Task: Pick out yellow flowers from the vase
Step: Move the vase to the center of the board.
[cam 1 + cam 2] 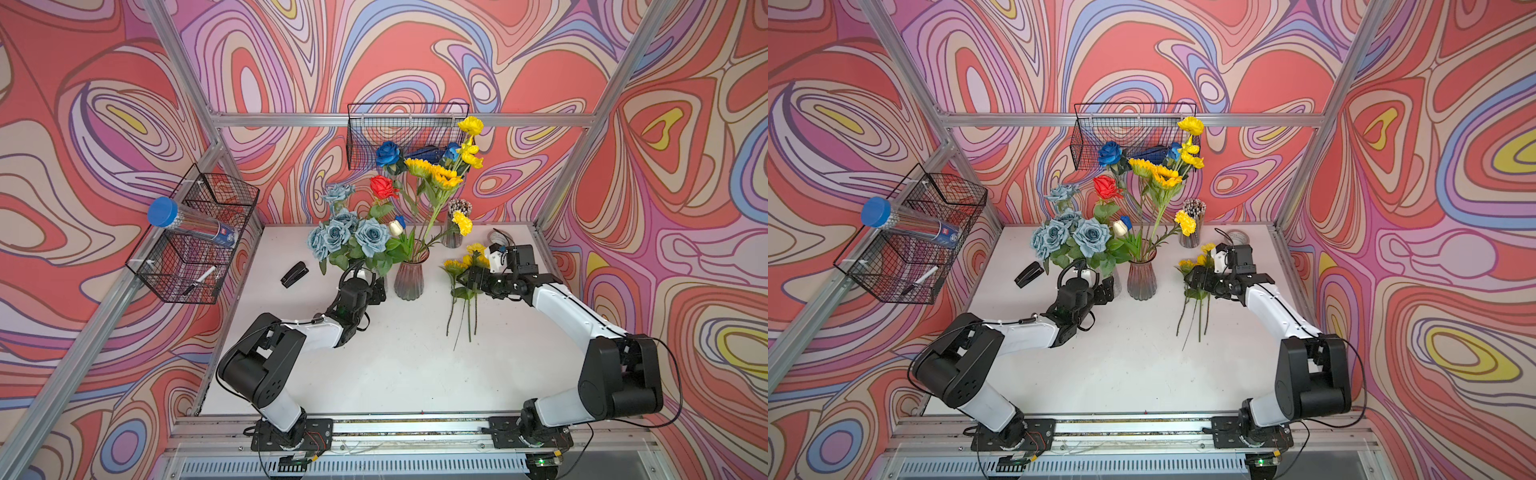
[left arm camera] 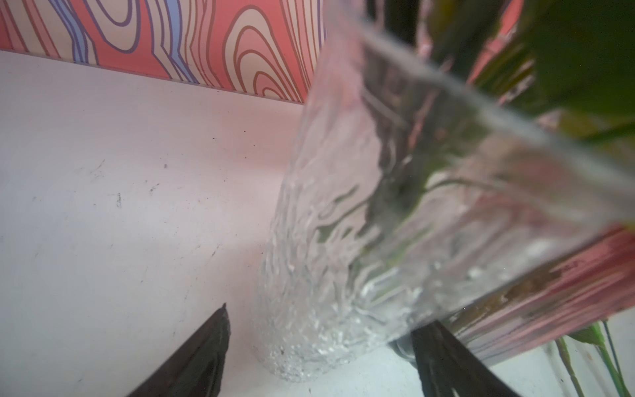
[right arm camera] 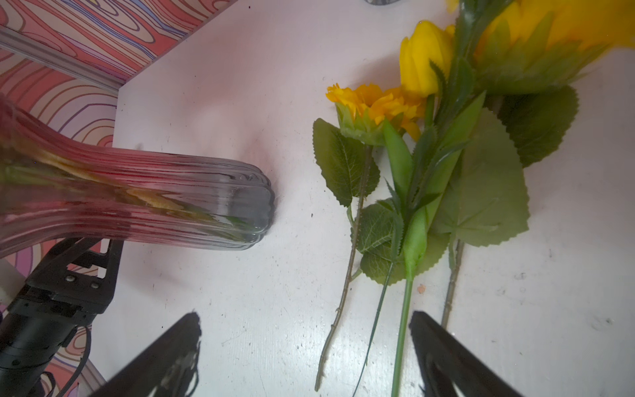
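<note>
The pink ribbed vase (image 1: 409, 276) (image 3: 137, 199) stands mid-table. It holds yellow flowers: sunflowers (image 1: 436, 172) (image 1: 1160, 172) and ruffled blooms (image 1: 470, 124) (image 1: 462, 222). More yellow flowers (image 1: 461, 266) (image 1: 1196, 266) lie on the table to its right, among them a tulip bud (image 3: 426, 58) and a small sunflower (image 3: 374, 103). My right gripper (image 1: 469, 278) (image 3: 309, 343) hovers open over their stems and holds nothing. My left gripper (image 1: 376, 289) (image 2: 323, 319) is open around the base of a clear textured vase (image 2: 360, 223). One finger stands apart from the glass.
Dusty blue roses (image 1: 353, 237) fill the clear vase. A red rose (image 1: 382, 187), blue roses (image 1: 388, 153) and a white tulip (image 1: 395, 227) share the pink one. A stapler (image 1: 294, 274), a jar of sticks (image 1: 453, 237), tape (image 1: 496, 237) and wire baskets (image 1: 195, 232) (image 1: 407, 137) are nearby.
</note>
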Robot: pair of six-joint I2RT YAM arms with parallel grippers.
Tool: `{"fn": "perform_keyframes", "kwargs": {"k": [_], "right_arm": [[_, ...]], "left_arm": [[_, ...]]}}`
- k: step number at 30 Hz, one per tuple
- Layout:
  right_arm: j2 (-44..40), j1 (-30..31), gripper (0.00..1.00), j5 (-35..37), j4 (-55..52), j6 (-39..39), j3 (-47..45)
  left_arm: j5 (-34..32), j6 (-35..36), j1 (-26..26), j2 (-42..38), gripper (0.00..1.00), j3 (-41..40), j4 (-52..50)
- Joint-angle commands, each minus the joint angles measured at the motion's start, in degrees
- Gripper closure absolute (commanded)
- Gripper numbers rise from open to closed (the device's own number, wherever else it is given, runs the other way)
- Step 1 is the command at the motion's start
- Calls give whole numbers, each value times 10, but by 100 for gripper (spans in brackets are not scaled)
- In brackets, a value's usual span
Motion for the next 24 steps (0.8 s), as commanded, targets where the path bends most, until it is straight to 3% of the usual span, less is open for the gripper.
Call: {"fn": "perform_keyframes", "kwargs": {"k": [1,6,10,16,24], "right_arm": [[-14,2,2,-4,3,2,-8],[-17,2,2,-7,2,2,-10],[-20,2,2,-6,1,1,-11],[-21,2,2,-7,8,3,-17],[-42,3,2,-22,51,7,-36]], "left_arm": [[-29,9,7,1,16,12,-15],[-40,11,10,-13,16,13,-32],[2,13,10,-47,16,12,-66],[83,32,2,-146,16,-18,-124],[125,43,-44,-284,15,-25,-258]]}}
